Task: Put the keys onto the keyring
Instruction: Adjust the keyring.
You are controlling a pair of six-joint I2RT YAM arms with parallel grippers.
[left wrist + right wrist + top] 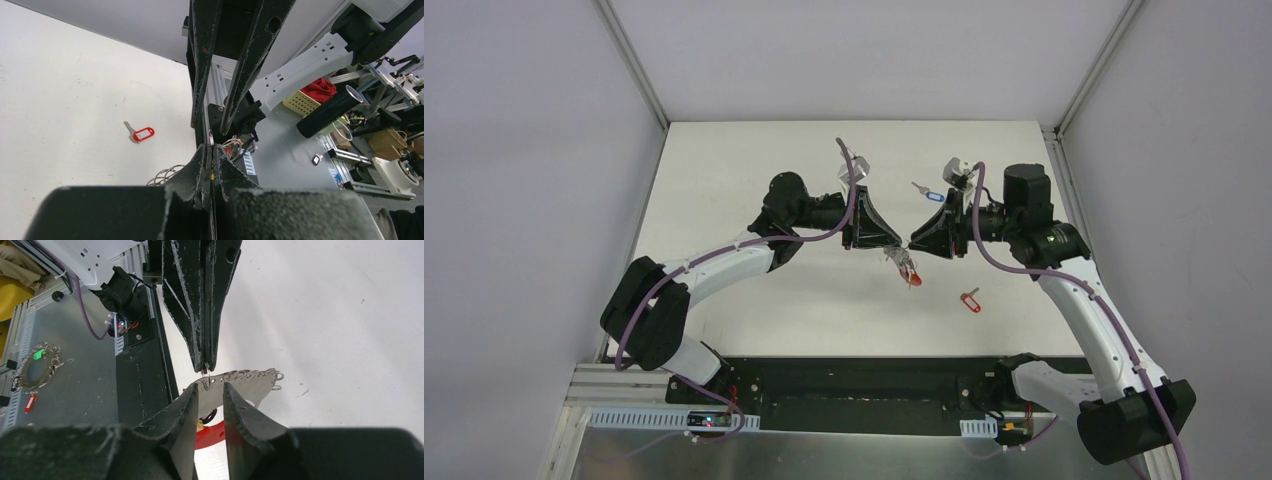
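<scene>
Keyring: the keyring is hanging in the air over the table, between the two gripper tips. Its grey half with the clips is sitting uppermost and its red half is dangling below.
Left gripper: the left gripper is pinching a small metal ring at the top edge of the grey half, its fingers pressed tight together.
Right gripper: the right gripper is facing the left one tip to tip. Its fingers are standing parted, the grey half is showing in the gap, and nothing is being clamped.
Keys: the blue-tagged key is lying loose on the table just beyond the grippers. The red-tagged key is lying flat on the near side, well apart from the keyring. Whether any key is hanging from the clips cannot be told.
Container: a yellow basket is standing off the table, and a red item is sitting in it. A black cylinder is standing just beside it.
Bench: a second clip ring, carrying a green tag and a red tag, is lying on the grey bench.
</scene>
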